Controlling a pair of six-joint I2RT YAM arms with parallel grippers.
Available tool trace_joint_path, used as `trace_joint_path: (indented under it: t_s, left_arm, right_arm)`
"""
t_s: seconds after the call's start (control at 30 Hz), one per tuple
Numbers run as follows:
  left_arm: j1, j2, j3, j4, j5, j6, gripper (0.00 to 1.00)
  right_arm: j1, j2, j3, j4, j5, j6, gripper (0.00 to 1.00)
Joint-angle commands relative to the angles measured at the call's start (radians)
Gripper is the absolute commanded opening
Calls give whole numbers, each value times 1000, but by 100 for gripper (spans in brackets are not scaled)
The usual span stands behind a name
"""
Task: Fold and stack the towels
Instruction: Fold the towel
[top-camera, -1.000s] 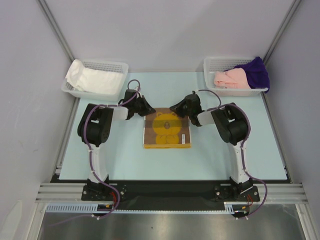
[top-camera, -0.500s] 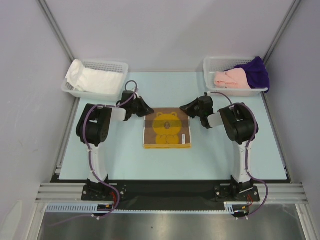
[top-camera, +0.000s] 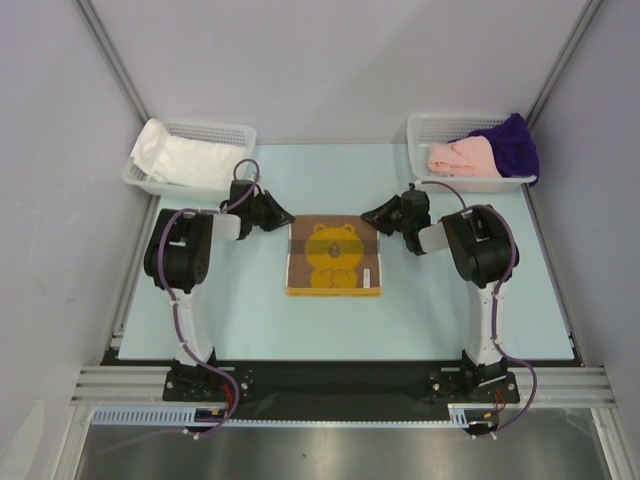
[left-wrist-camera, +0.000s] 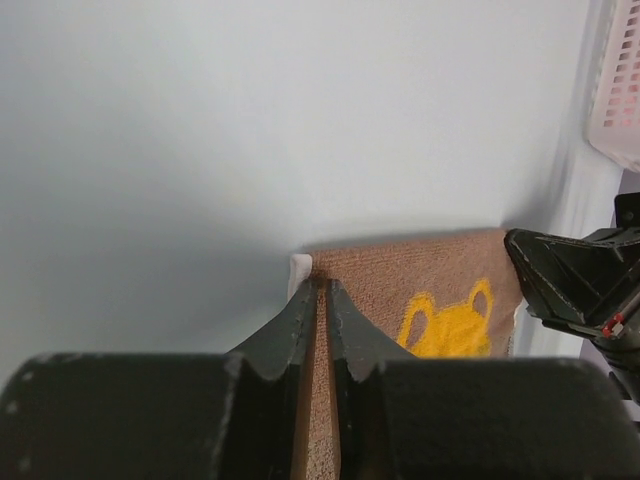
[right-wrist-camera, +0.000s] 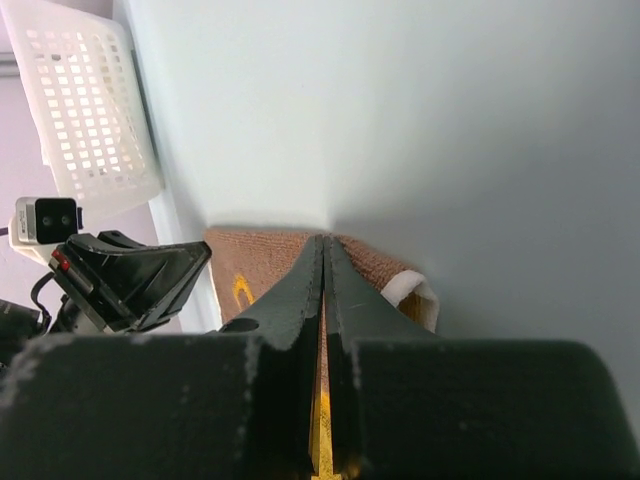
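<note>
Two arms are at the far corners of the folded brown cloth towel with yellow bear | left pincer is parted slightly, empty | right pincer is clenched, empty | fold is judged done.

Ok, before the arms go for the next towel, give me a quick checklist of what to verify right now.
1. Is the brown towel folded and flat on the table: ok.
2. Is the right gripper shut with nothing seen in it: ok.
3. Is the left gripper free of the towel: cannot tell; only a thin slit shows at its tips, which sit at the far left corner.
4. Is the fold neat: cannot tell; a white layer peeks out at that corner.
5. Are more towels waiting: ok; the pink towel and purple towel are in the right basket, and the white towel is in the left basket.
</note>
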Motion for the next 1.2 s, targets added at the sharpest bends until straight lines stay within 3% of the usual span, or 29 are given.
trace_joint_path:
  t_s: [0.0, 0.3, 0.4, 0.5, 0.93, 1.17]
  left_arm:
    - [14, -35, 19, -47, -65, 32, 14]
    - [5, -102, 17, -27, -103, 77, 27]
    - [0, -120, 32, -41, -114, 103, 29]
    - [-13, -125, 48, -64, -134, 124, 30]
    - [-59, -75, 114, -191, -212, 195, 34]
    - [-67, -59, 125, -202, -212, 201, 35]
  right_arm:
    - [-19, 33, 6, -117, -4, -65, 0]
    - [-22, -39, 85, -175, -60, -134, 0]
    - [-24, -88, 124, -226, -47, -177, 8]
    - [-24, -128, 165, -290, -27, -221, 15]
    - [-19, -255, 224, -610, 114, -385, 21]
    - [-13, -198, 234, -682, 151, -454, 25]
